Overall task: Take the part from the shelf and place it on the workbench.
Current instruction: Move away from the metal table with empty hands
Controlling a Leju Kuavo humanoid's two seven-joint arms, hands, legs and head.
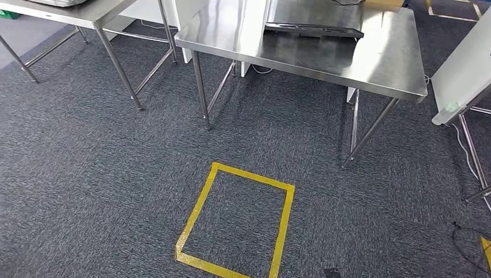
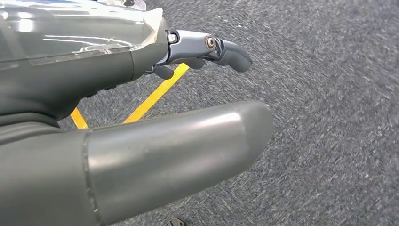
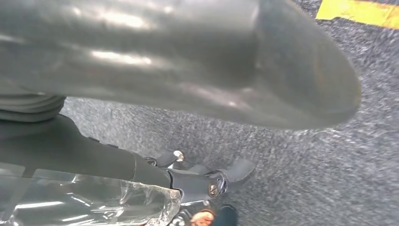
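My left hand point(image 2: 117, 108) hangs over grey carpet. Its thick thumb point(image 2: 188, 146) and dark fingers point(image 2: 226, 49) are spread apart with nothing between them. My right hand point(image 3: 70, 141) also hangs over the carpet, with its thumb point(image 3: 211, 61) and fingers point(image 3: 221, 176) apart and empty. Ahead in the head view stands a steel workbench point(image 1: 382, 63), and a dark flat object point(image 1: 315, 29) lies on its far side. I cannot make out the part.
A yellow tape square point(image 1: 237, 223) marks the carpet just ahead. A second steel table point(image 1: 87, 14) stands at the far left. A white panel on thin legs point(image 1: 463, 72) is at the right, with cables point(image 1: 472, 243) on the floor below it.
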